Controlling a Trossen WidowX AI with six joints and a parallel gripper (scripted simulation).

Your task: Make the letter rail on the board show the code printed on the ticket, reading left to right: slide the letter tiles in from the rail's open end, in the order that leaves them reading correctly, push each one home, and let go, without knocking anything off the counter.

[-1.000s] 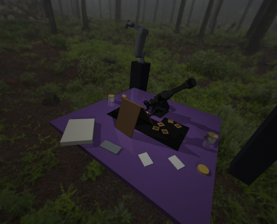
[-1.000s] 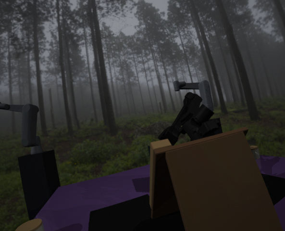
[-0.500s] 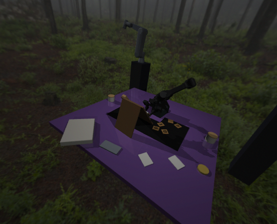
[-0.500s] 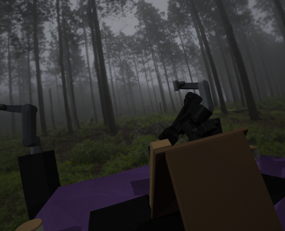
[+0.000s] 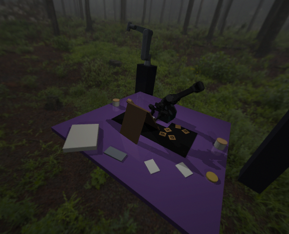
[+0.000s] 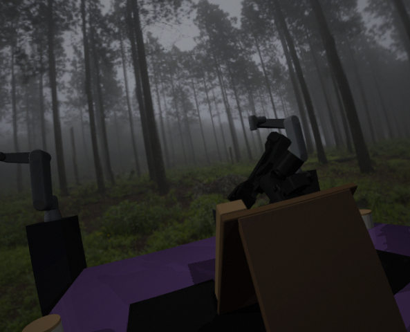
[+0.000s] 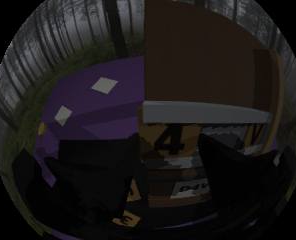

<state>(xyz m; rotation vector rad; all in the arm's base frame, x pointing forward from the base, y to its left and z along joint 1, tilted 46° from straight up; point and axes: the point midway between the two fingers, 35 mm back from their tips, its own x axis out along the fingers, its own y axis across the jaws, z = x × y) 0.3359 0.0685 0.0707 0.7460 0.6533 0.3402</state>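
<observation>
My gripper (image 5: pixel 153 116) (image 7: pixel 170 138) is shut on a tan tile marked 4 (image 7: pixel 168 140). It holds the tile against the front face of the leaning brown board (image 5: pixel 133 123) (image 6: pixel 315 257) (image 7: pixel 202 54), in the grey letter rail (image 7: pixel 208 115). In the exterior view the board hides the fingertips and the rail. Several more tan letter tiles (image 5: pixel 171 137) (image 5: pixel 185 131) (image 7: pixel 124 220) lie loose on the black mat (image 5: pixel 187 148) to the right of the board. A small white printed label (image 7: pixel 188 190) shows below the held tile; it reads D4V.
A white box (image 5: pixel 82 137), a grey card (image 5: pixel 115 153), two white cards (image 5: pixel 152 166) (image 5: pixel 183 169) and a yellow disc (image 5: pixel 212 176) lie on the purple counter (image 5: pixel 189 201). Two lidded jars (image 5: pixel 116 102) (image 5: pixel 220 144) stand near its edges. Black pillars (image 5: pixel 145 78) (image 5: pixel 273 148) stand beside it.
</observation>
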